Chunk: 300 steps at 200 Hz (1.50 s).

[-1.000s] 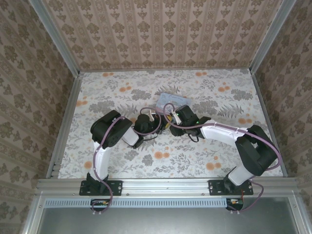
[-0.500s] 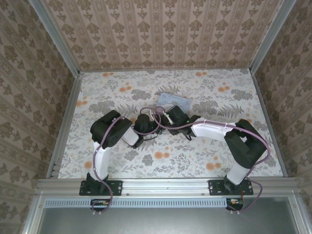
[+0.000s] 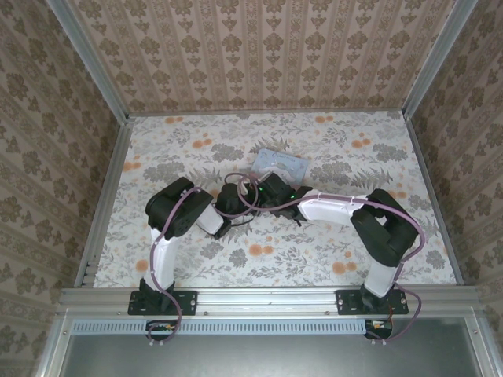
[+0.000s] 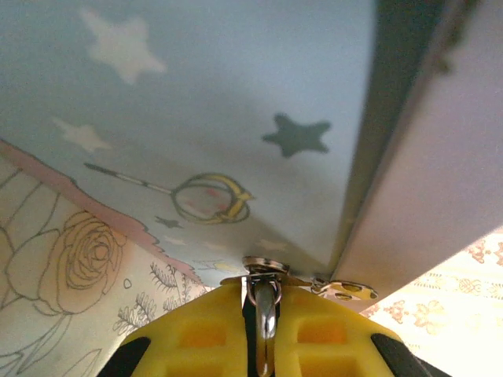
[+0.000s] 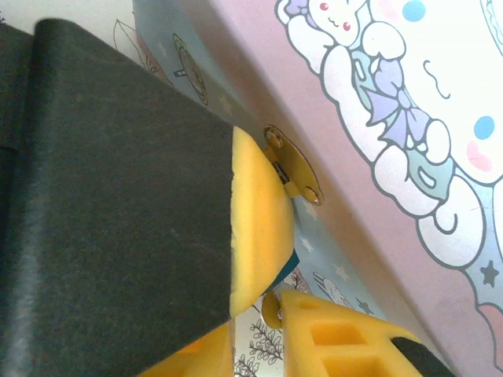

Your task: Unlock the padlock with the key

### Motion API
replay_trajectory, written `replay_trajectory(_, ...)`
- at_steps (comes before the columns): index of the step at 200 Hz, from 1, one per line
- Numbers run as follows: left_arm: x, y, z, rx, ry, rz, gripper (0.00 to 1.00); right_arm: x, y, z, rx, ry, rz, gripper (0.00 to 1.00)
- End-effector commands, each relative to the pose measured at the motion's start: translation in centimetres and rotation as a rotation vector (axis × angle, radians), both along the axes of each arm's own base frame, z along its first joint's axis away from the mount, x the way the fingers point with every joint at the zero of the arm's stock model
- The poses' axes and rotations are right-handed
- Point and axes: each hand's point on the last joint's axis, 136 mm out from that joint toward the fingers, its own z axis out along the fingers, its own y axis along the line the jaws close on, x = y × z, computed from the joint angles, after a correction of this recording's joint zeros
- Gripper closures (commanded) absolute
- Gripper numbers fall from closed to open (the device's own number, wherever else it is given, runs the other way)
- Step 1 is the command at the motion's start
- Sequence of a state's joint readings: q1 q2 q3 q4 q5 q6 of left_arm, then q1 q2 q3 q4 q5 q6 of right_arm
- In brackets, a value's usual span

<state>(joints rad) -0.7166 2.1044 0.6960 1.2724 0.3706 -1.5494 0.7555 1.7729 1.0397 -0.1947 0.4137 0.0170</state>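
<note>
Fingers [image 4: 196,334] of the left gripper [image 4: 263,330] are pressed together on the padlock, its silvery shackle showing between them at the fastening. On the right gripper [image 5: 263,310], the pads [image 5: 259,220] stand close together, but I cannot tell whether they have anything clamped.

Flowered table [image 3: 189,149] lies open on all sides of the work, and the enclosure rails are well apart from it, so neither arm is short of room behind. The crowding is in the middle: both grippers meet nose to nose at the near wall of the pastel cartoon tin [image 3: 279,163].

That wall gives little room ahead of the left pads. The tin looks light and may slide if pushed. Its gold hasp plate [image 5: 292,166] sits just beside the right pad. The padlock [image 5: 291,265] hangs at this hasp, showing as a teal edge behind that pad. The left gripper seems placed to steady it while the key goes in.
</note>
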Motion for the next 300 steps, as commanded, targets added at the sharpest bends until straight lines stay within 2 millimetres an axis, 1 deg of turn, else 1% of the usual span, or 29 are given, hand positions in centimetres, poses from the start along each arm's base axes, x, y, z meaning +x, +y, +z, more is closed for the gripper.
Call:
replay_trajectory(1,-1.8,-0.2,-1.7,0.033,0.079,-0.054,1.00,2.7,-0.2,1.6,-0.003,-0.101,-0.066,0.84)
replay_trajectory(16,-1.9,-0.3,-1.8,0.031,0.081,-0.054,1.00,2.7,0.5,1.7,0.022,-0.089,-0.055,0.92)
replay_trajectory(26,-1.9,-0.3,-1.7,0.026,0.080,-0.053,1.00,2.6,0.8,1.8,0.045,-0.074,-0.048,1.00)
replay_trajectory(46,-1.9,-0.1,-1.9,0.029,0.080,-0.046,1.00,1.7,1.3,1.7,0.158,-0.009,-0.033,1.00)
replay_trajectory(64,-1.7,0.0,-2.0,0.029,0.078,-0.040,1.00,0.6,1.8,1.8,0.370,0.106,-0.022,1.00)
replay_trajectory(76,-1.6,0.2,-2.2,0.029,0.075,-0.037,1.00,-0.2,2.4,2.3,0.495,0.168,0.009,1.00)
replay_trajectory(83,-1.5,0.2,-2.3,0.031,0.074,-0.035,1.00,-0.7,2.6,2.6,0.543,0.198,0.015,0.90)
replay_trajectory(94,-1.4,0.4,-2.5,0.033,0.073,-0.030,1.00,-1.2,2.5,2.9,0.594,0.216,0.009,0.64)
replay_trajectory(98,-1.3,0.5,-2.5,0.032,0.070,-0.027,1.00,-1.3,2.4,3.1,0.614,0.213,-0.001,0.59)
replay_trajectory(111,-1.2,0.5,-2.5,0.035,0.058,-0.025,1.00,-1.7,1.9,3.4,0.679,0.218,-0.035,0.51)
replay_trajectory(119,-1.3,0.6,-2.5,0.041,0.050,-0.027,1.00,-1.9,1.5,3.4,0.715,0.224,-0.061,0.49)
replay_trajectory(132,-1.3,0.6,-2.3,0.051,0.031,-0.031,1.00,-2.1,1.0,3.2,0.771,0.232,-0.102,0.47)
replay_trajectory(140,-1.4,0.7,-2.2,0.060,0.020,-0.035,0.95,-2.2,0.8,3.0,0.801,0.236,-0.126,0.47)
replay_trajectory(154,-1.5,0.8,-1.9,0.074,0.003,-0.041,0.84,-1.9,0.3,2.6,0.851,0.239,-0.166,0.46)
replay_trajectory(179,-1.7,1.0,-1.1,0.095,-0.031,-0.052,0.64,-0.8,-0.3,2.4,0.932,0.233,-0.217,0.46)
replay_trajectory(206,-2.1,1.4,0.0,0.123,-0.064,-0.057,0.52,1.0,-0.7,3.0,1.024,0.217,-0.246,0.46)
replay_trajectory(226,-2.5,1.9,0.8,0.146,-0.090,-0.060,0.46,2.5,-0.8,3.7,1.061,0.208,-0.253,0.46)
replay_trajectory(266,-2.8,2.7,2.9,0.189,-0.150,-0.058,0.40,6.0,-2.0,5.4,1.117,0.161,-0.264,0.46)
replay_trajectory(281,-2.5,3.1,3.7,0.211,-0.173,-0.051,0.37,6.1,-2.0,5.8,1.148,0.164,-0.230,0.46)
replay_trajectory(293,-2.1,3.4,4.4,0.235,-0.194,-0.048,0.36,5.5,-1.8,6.0,1.175,0.172,-0.196,0.47)
replay_trajectory(300,-1.9,3.7,4.7,0.255,-0.205,-0.048,0.36,4.7,-1.6,5.7,1.181,0.188,-0.172,0.47)
